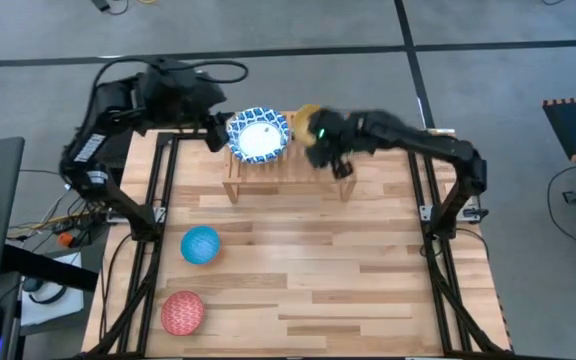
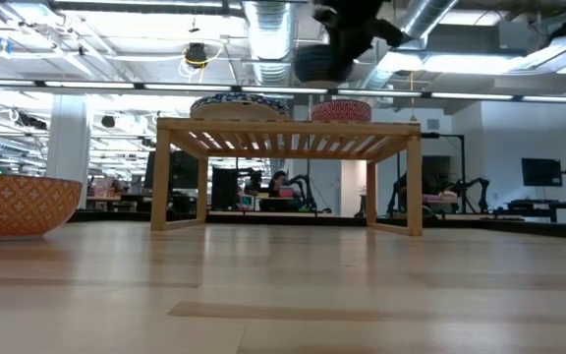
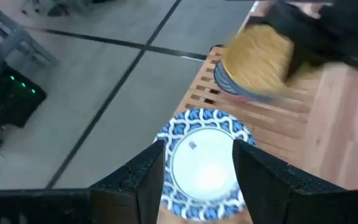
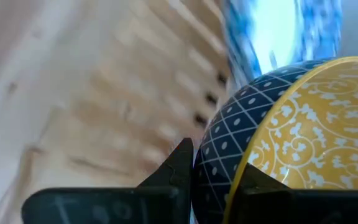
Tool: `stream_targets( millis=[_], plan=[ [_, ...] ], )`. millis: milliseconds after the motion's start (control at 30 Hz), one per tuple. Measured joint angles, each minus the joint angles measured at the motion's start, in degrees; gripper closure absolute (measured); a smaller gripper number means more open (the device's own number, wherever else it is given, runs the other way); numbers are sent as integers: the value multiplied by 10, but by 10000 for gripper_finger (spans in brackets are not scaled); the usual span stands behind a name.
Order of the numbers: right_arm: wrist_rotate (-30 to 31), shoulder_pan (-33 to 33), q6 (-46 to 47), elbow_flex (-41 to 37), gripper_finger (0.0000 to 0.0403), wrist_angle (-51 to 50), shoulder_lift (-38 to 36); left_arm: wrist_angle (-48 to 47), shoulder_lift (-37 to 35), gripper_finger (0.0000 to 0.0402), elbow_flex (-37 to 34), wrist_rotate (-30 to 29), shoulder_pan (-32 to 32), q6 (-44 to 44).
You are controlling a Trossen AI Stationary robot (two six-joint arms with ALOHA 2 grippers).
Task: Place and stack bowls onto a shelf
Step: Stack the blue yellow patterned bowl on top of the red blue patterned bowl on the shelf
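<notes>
Right wrist view: fingers (image 4: 213, 177) pinching yellow-lined bowl (image 4: 291, 137), shelf (image 4: 123, 112) blurred, possibly another bowl beneath.

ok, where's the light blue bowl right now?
High view: the light blue bowl sits on the tabletop's left side, between the shelf and the red bowl.

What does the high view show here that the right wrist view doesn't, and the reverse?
Only the high view: the light blue bowl and red bowl on the table, and the left gripper, open beside the white bowl. Only the right wrist view: the right gripper shut on the yellow bowl's rim, whose outside is dark blue. Both: the shelf, white bowl, yellow bowl.
</notes>
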Motion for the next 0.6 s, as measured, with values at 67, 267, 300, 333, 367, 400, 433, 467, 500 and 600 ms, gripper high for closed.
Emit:
stream_targets(
  millis=[67,267,300,333,367,400,433,467,500,600],
  plan=[
    [-20,-35,19,0,344,-4,-6,0,-15,228,-7,1,0,-14],
    [-122,-102,76,0,345,-31,-8,1,-35,228,-25,1,-3,-45],
    [-138,-105,80,0,345,-33,-8,0,-35,228,-27,1,-3,-47],
    [-144,-106,81,0,345,-32,-8,0,-35,228,-29,1,-3,-50],
    [-144,-106,81,0,345,-30,-8,1,-34,228,-33,1,-3,-51],
    [-144,-105,81,0,345,-28,-8,0,-34,228,-36,2,-3,-53],
    [-144,-104,82,0,345,-29,-8,-1,-32,228,-38,5,-3,-54],
    [-145,-104,82,0,345,-31,-8,-1,-30,228,-38,10,-3,-56],
    [-148,-104,84,0,345,-32,-8,-1,-29,228,-38,14,-3,-56],
    [-159,-104,84,-9,345,-29,-8,-2,-24,228,-38,16,-3,-56]
  ],
)
